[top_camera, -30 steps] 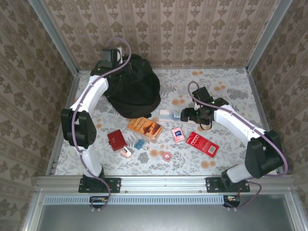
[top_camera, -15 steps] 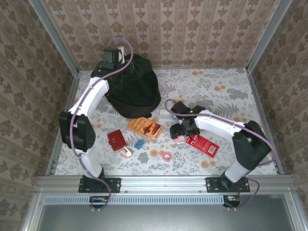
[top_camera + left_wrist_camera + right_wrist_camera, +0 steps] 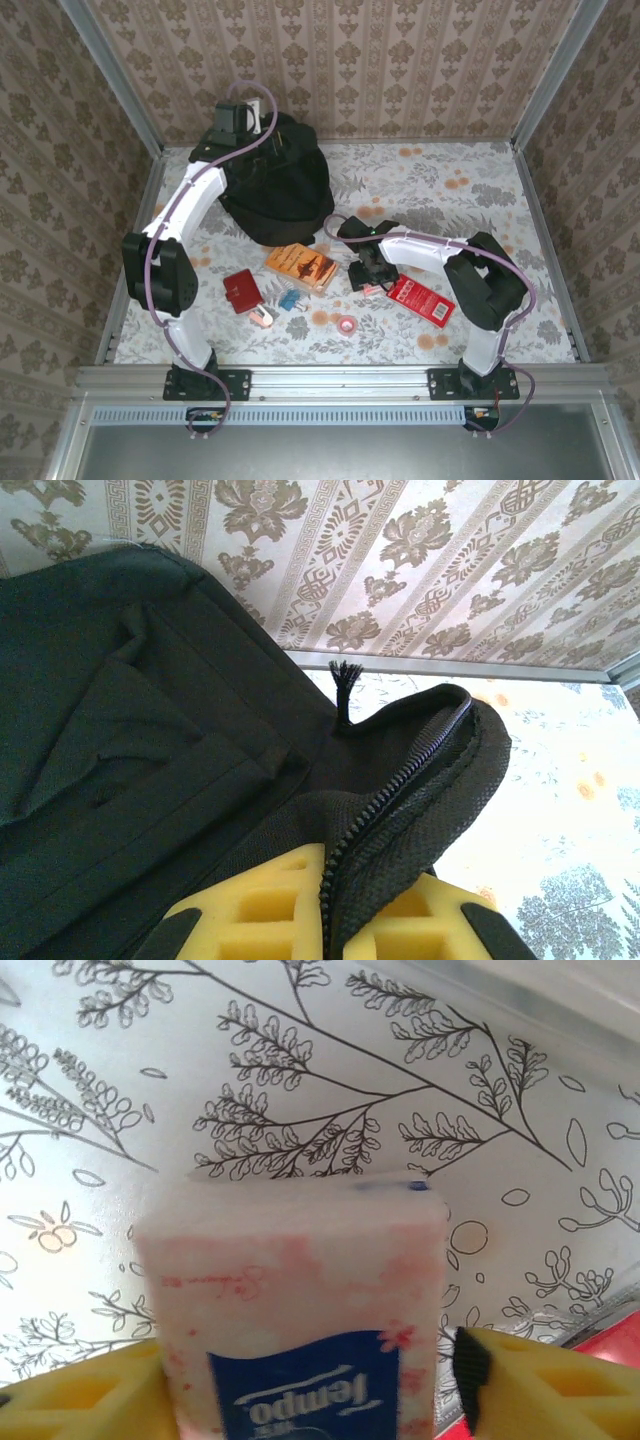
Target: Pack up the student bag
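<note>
The student bag (image 3: 285, 195), a large black backpack, stands at the back left of the table. My left gripper (image 3: 243, 122) is at its top, shut on the zippered rim of the opening; the left wrist view shows the bag (image 3: 150, 730) with its zip edge pinched in my left gripper (image 3: 330, 920), between the yellow fingers. My right gripper (image 3: 368, 270) is low over a pink tissue pack (image 3: 375, 288) at mid-table. In the right wrist view the tissue pack (image 3: 300, 1280) lies between the fingers of my right gripper (image 3: 305, 1390); a thin gap shows at the right finger (image 3: 540, 1380).
An orange book (image 3: 300, 265) lies in front of the bag, a red booklet (image 3: 420, 300) just right of my right gripper. A red wallet (image 3: 241, 290), a small blue item (image 3: 290, 300), a small pale item (image 3: 261, 317) and a tape roll (image 3: 347, 324) lie nearer the front.
My right arm has swung left and down from beside the flat pack to straddle the tissue pack. My left gripper has risen slightly at the bag's top.
</note>
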Controlling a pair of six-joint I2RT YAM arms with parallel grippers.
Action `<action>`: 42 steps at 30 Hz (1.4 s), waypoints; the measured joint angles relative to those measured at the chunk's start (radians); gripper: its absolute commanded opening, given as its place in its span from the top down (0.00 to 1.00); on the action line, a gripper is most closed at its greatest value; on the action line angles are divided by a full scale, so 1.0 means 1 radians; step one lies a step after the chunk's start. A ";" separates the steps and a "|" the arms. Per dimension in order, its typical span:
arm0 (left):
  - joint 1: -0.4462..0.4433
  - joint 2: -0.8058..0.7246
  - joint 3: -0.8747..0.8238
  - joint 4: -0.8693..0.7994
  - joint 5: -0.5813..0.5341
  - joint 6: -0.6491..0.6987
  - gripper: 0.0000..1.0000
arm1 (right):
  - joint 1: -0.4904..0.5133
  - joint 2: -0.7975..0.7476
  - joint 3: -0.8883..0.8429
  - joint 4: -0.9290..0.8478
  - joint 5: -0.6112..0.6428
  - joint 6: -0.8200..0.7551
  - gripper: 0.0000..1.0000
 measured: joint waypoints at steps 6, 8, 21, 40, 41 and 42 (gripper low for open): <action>-0.017 0.000 0.000 0.000 0.008 0.000 1.00 | -0.004 0.003 0.000 0.018 0.000 0.004 0.44; -0.022 0.000 0.000 0.000 0.007 0.000 1.00 | -0.009 -0.010 -0.004 0.018 -0.001 0.004 0.44; -0.042 -0.029 0.000 -0.025 -0.007 0.001 1.00 | -0.110 -0.267 0.200 0.045 -0.144 0.095 0.48; -0.029 -0.031 0.000 -0.004 0.064 -0.043 1.00 | -0.121 0.578 1.009 0.298 -0.257 0.603 0.35; -0.029 -0.031 0.000 -0.003 0.066 -0.045 1.00 | -0.122 0.607 1.037 0.302 -0.258 0.615 0.31; -0.028 -0.031 0.000 -0.002 0.068 -0.046 1.00 | -0.124 0.644 1.079 0.303 -0.264 0.633 0.27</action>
